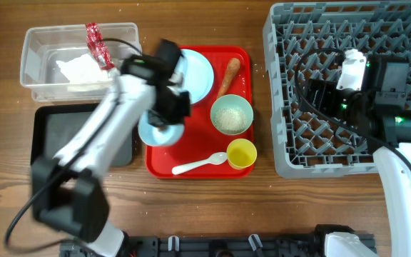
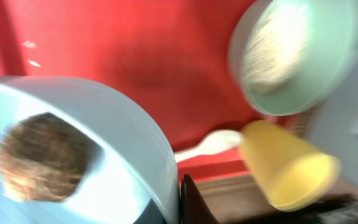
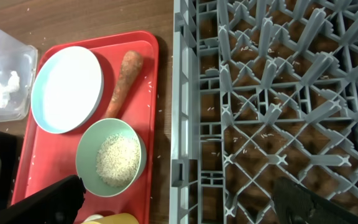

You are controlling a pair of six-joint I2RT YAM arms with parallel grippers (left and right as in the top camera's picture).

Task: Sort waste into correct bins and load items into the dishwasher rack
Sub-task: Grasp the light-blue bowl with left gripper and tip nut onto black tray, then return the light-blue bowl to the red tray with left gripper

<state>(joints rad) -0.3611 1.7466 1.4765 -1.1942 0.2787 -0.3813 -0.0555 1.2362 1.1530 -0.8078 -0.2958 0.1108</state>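
1. Left gripper (image 1: 167, 114): we log it over the red tray (image 1: 159, 160), pinched onto the rim of the small light blue bowl (image 1: 155, 134). In the wrist view the rim runs down beside a dark finger (image 2: 194, 200). The bowl also reads sharper than the blurred tray behind it, so we judge it held.
2. Bowl contents: one small brown food scrap (image 2: 42, 155), lying on the bowl floor.
3. Right gripper (image 3: 176, 190): fingers spread wide with nothing between them, hanging above the dishwasher rack (image 1: 291, 43).
4. Clear tub (image 1: 34, 43): holds tissue and the red wrapper, so we take the black tub (image 1: 48, 121) as the place for food.
5. Governing relation: the black tub lies just beside the tray's left edge, leftward of the held bowl and on the left arm's own side. The rack lies well apart to the right, under the right arm.
6. Our judgement: the scrap wants tipping leftward into the black tub before the bowl travels right to the rack.
7. Risk: held by the rim only, the bowl may swing as it tilts.
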